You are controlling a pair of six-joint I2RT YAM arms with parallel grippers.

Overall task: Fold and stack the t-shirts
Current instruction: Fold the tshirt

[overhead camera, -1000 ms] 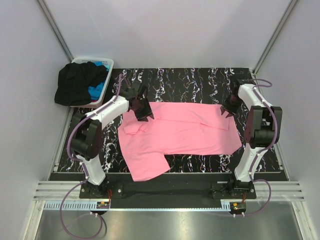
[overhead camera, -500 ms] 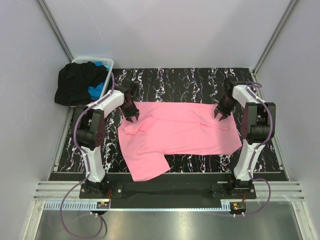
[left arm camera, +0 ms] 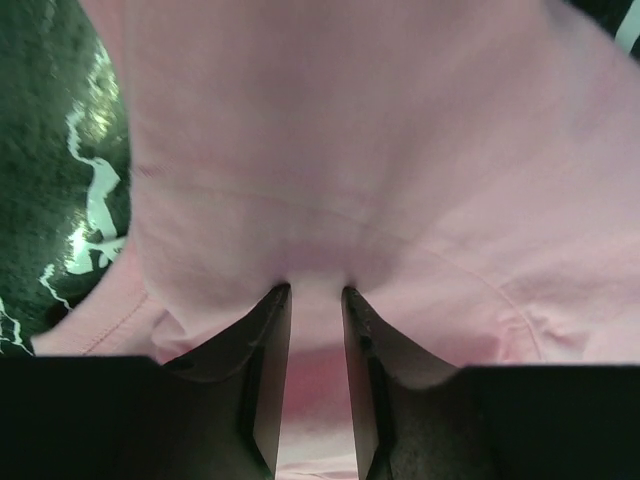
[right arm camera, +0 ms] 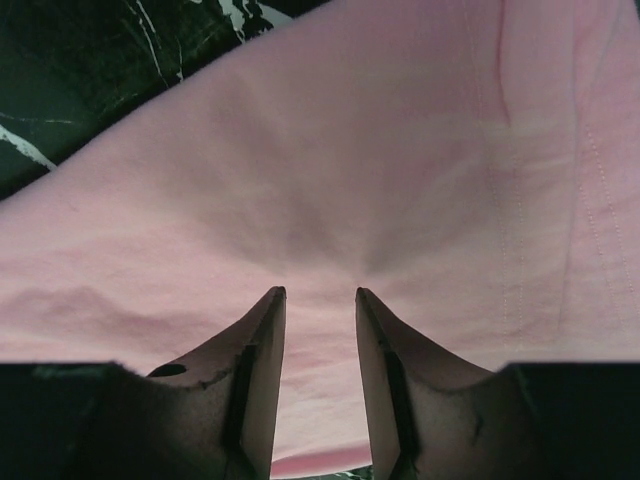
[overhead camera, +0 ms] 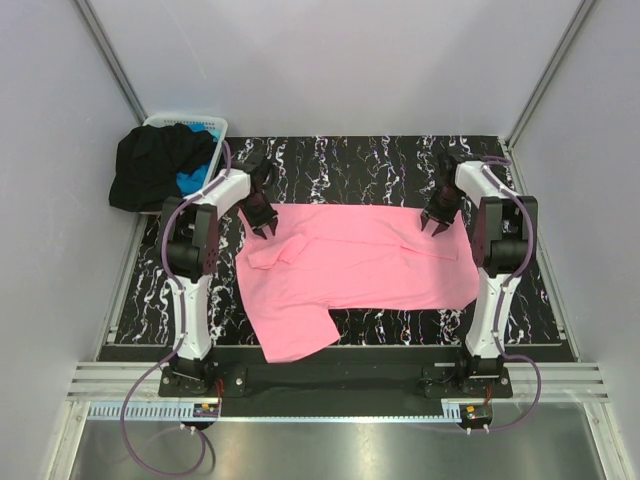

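Pink t-shirt point(overhead camera: 370, 265): spread flat across the middle of the table point(overhead camera: 350, 160), its length running from the left edge toward the right edge. One lobe sags toward the near edge on the left side, and a sleeve lies doubled over at the left end.
Other t-shirts: black t-shirt point(overhead camera: 150, 170) heaped over the basket point(overhead camera: 215, 125) at the far-left corner, with the blue t-shirt point(overhead camera: 192, 182) peeking out beneath it. Neither is folded.
Left pincer point(overhead camera: 263, 224): down on the cloth's far border at its left end. My wrist view shows the jaws apart with nothing pinched between them and the cloth lying flat beneath, so I read it as not holding the cloth.
Right pincer point(overhead camera: 436, 222): on the same far border at its right end. The jaws are apart and the cloth lies flat beneath them, so I read it as not grasping either (the jaws stand a touch wider).
Step in hand: my guess is the first fold, bringing the far border over toward the near edge.
Doing it well: raise both ends together and level, and keep the border taut between them. Travel straight toward the near edge, lay border on border, and let go only once the cloth lies flat.
Watch for: the skewed near-left lobe and the doubled sleeve could bunch under the fold. I cannot tell how many layers each pinch will take.
Progress: early, with nothing stacked.
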